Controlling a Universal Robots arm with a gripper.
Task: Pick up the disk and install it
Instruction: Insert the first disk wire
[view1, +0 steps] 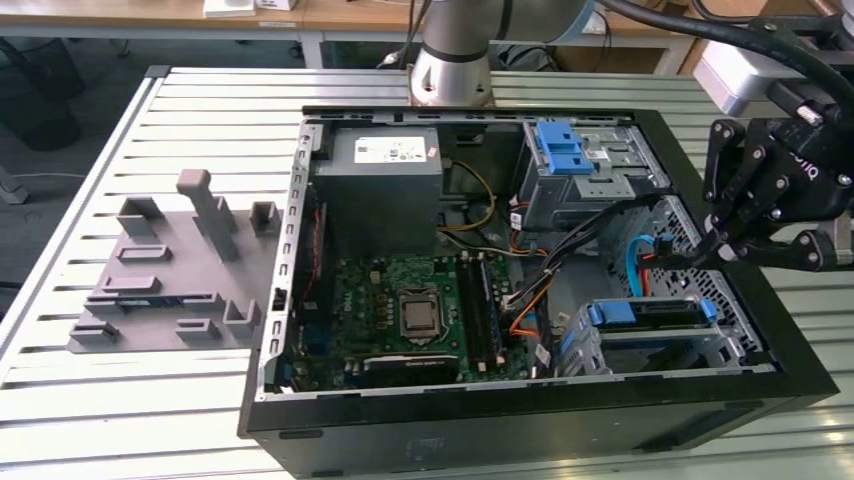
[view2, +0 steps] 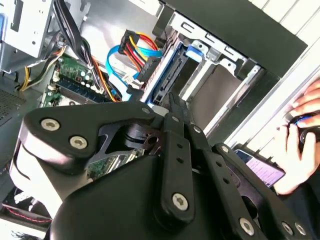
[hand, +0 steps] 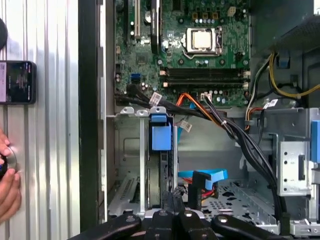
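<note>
One computer case (view1: 296, 250), lid off, flat on one slatted tabletop (view1: 200, 100). One disk (view1: 650, 313) in its blue frame, on edge inside the metal bay in the case corner nearest the exterior view's right, close beside the case wall; blue tab (hand: 160, 137) up. One more blue latch bracket (view1: 561, 150) on the other bay, well apart from the disk. One grey power box (view1: 378, 175), one green board (view1: 400, 310). Between the two bays, a gap crossed by blue, orange and black cables, little free room. One black pincer (view1: 707, 252) above that gap, near the case edge, tips together, holding nothing, near the disk but not touching. One grey block plate (view1: 174, 270) on the tabletop beside the case, bare slats all around. One phone (hand: 17, 82) and two hands (hand: 7, 185) outside the case wall.
</note>
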